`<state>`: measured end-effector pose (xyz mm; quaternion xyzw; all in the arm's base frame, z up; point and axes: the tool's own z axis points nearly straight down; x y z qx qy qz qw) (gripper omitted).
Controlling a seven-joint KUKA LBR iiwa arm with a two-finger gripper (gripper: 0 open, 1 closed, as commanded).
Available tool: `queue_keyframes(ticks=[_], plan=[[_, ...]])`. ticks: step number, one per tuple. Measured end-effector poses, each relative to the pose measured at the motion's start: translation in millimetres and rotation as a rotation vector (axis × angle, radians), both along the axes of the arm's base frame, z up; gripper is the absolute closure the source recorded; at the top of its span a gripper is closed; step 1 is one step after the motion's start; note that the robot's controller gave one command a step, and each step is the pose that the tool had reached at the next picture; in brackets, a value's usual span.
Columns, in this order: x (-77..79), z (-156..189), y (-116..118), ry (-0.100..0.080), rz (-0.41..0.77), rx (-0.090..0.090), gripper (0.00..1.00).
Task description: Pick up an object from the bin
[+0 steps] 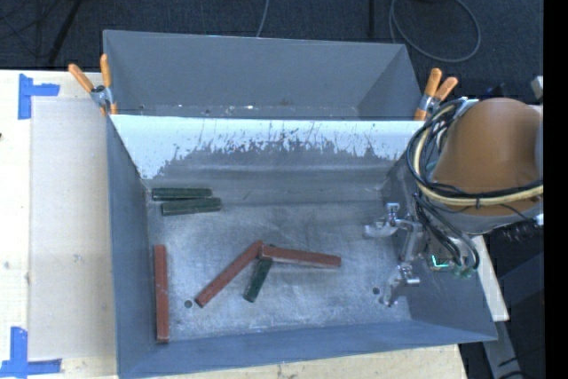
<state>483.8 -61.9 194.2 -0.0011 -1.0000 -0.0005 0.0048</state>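
My claw (391, 260) hangs low at the right side of the grey metal bin (257, 84), near its right wall. Both fingers are spread apart with nothing between them: released, gripping no thing.

The bin holds six slim flat bars lying on its speckled floor; what they are made of I cannot tell. Three are reddish-brown and three are dark green. Nearest to me is a reddish-brown bar (300, 257) lying almost level in the middle of the floor, its right end pointing toward my claw but apart from it. Its left end meets the upper end of a second reddish-brown bar (228, 274), which slants down to the left. A short dark green bar (258, 279) lies tilted just beneath that meeting point. A third reddish-brown bar (161, 293) lies lengthwise along the left wall. An upper dark green bar (182, 193) and a lower dark green bar (191, 207) lie side by side near the back left corner, well apart from my claw.
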Motion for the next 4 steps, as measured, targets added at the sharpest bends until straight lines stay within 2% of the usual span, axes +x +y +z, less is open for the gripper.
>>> queue_keyframes(ticks=[1, 2, 3, 4], plan=[[1.8, 3.6, 0.3, -0.008, 0.003, -0.001, 0.00], [38.2, -62.8, 22.6, -0.015, -0.010, -0.001, 0.00], [77.2, -57.6, 79.9, -0.015, 0.079, 0.002, 0.00], [65.5, -63.7, 68.6, -0.008, -0.146, -0.001, 0.00]])
